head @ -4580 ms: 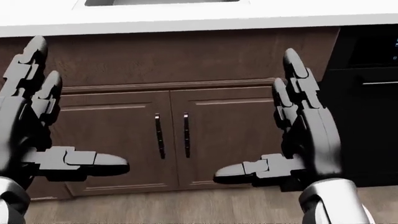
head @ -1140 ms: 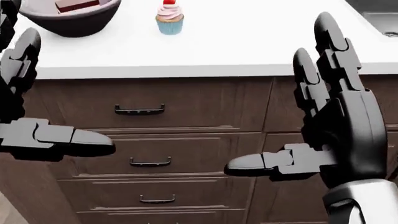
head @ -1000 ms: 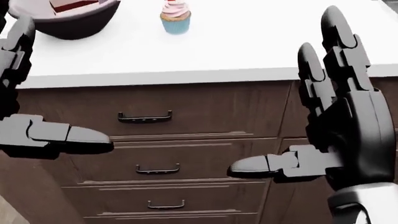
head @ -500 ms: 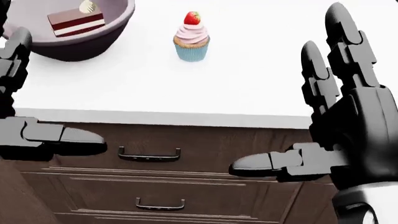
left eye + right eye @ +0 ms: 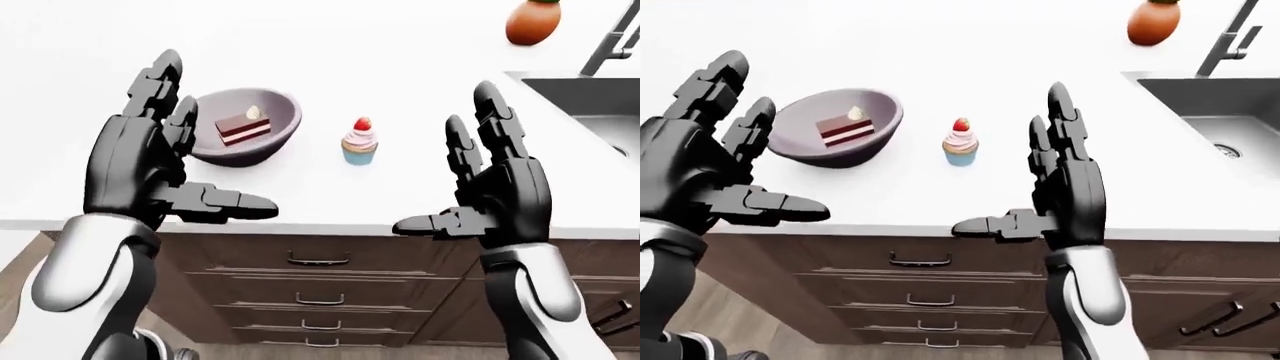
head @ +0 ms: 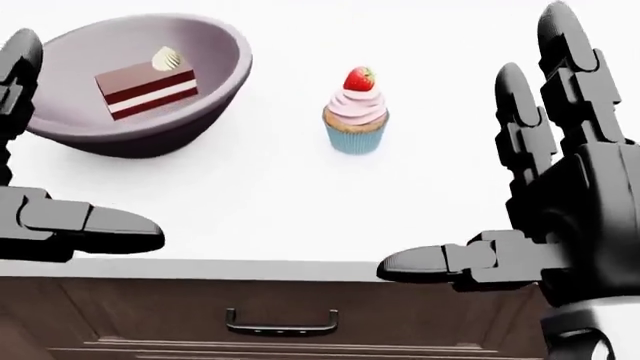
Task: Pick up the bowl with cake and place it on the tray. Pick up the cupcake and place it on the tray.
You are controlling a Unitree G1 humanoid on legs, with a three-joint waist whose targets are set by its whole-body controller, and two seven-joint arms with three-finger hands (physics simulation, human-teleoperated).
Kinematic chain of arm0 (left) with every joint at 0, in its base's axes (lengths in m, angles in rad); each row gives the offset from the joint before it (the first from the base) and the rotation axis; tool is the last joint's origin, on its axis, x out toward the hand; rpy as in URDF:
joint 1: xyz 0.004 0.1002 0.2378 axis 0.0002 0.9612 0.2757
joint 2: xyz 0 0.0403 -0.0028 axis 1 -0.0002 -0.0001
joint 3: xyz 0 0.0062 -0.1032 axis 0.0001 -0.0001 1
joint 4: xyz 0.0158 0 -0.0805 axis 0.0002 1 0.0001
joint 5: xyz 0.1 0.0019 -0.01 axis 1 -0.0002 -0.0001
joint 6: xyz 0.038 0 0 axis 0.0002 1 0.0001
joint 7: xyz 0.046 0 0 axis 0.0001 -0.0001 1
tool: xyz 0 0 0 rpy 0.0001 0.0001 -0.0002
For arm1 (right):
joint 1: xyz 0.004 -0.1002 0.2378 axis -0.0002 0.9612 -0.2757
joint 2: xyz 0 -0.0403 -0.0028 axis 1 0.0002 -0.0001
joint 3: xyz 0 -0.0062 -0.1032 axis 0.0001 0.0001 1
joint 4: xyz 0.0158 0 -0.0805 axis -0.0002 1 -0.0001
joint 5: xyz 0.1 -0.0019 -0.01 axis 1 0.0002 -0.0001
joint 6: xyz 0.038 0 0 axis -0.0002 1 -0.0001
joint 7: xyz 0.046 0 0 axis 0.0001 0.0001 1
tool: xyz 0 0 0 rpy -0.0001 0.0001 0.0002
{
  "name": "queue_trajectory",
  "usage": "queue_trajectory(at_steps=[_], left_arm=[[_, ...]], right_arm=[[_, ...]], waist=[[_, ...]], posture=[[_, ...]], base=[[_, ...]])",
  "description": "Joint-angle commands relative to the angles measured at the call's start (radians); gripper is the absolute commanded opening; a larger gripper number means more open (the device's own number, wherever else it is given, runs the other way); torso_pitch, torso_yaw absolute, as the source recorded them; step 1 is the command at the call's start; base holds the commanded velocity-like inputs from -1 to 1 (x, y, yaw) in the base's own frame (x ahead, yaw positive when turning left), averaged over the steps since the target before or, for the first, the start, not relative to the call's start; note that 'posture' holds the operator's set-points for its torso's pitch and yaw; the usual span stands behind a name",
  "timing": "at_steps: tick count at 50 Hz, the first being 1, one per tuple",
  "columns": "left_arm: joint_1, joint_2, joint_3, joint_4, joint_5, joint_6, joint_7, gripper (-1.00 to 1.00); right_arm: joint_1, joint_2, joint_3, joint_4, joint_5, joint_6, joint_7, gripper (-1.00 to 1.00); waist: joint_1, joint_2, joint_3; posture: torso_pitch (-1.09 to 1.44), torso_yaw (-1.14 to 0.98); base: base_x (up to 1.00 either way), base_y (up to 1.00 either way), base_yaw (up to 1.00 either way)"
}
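A grey-purple bowl holding a layered cake slice sits on the white counter, upper left in the head view. To its right stands a cupcake with pink frosting, a strawberry and a blue wrapper. My left hand is raised open at the near side of the bowl and touches nothing. My right hand is open too, palm inward, to the right of the cupcake and nearer the counter edge. No tray shows in any view.
A steel sink with a faucet is set into the counter at the right. An orange rounded object stands near the top right. Brown drawers with dark handles lie below the counter edge.
The camera has moved, so the counter top fills more of the head view and the bowl and cupcake sit lower and larger. Both hands stay open and empty.
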Motion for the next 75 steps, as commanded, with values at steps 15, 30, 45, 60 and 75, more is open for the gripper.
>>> queue_trajectory(at_steps=[15, 30, 45, 60, 75], left_arm=[[-0.051, 0.045, 0.049, -0.027, -0.066, -0.016, 0.063, 1.00], [-0.050, 0.053, 0.046, -0.027, -0.092, -0.018, 0.089, 1.00], [-0.146, 0.113, -0.049, 0.035, 0.019, -0.014, 0.064, 1.00], [-0.114, 0.176, -0.206, 0.115, 0.369, -0.175, -0.096, 1.00], [-0.072, -0.034, -0.264, 0.309, 0.928, -0.535, -0.381, 1.00]], right_arm=[[-0.034, -0.006, -0.017, -0.075, 0.059, -0.028, -0.015, 1.00], [-0.032, -0.023, -0.036, -0.079, 0.078, -0.027, -0.031, 1.00], [-0.076, -0.061, -0.083, -0.064, 0.121, -0.005, -0.063, 1.00], [-0.089, -0.068, -0.085, -0.040, 0.135, -0.008, -0.076, 1.00], [-0.080, -0.070, -0.085, -0.035, 0.143, -0.022, -0.083, 1.00]], waist=[[0.001, 0.127, -0.019], [0.013, 0.056, 0.001], [0.020, 0.044, -0.015], [0.014, 0.036, -0.019], [0.020, 0.022, -0.027]], posture=[[0.00, 0.00], [0.00, 0.00], [0.00, 0.00], [0.00, 0.00], [0.00, 0.00]], base=[[0.00, 0.36, 0.00], [0.00, 0.00, 0.00], [0.00, 0.00, 0.00], [0.00, 0.00, 0.00], [0.00, 0.00, 0.00]])
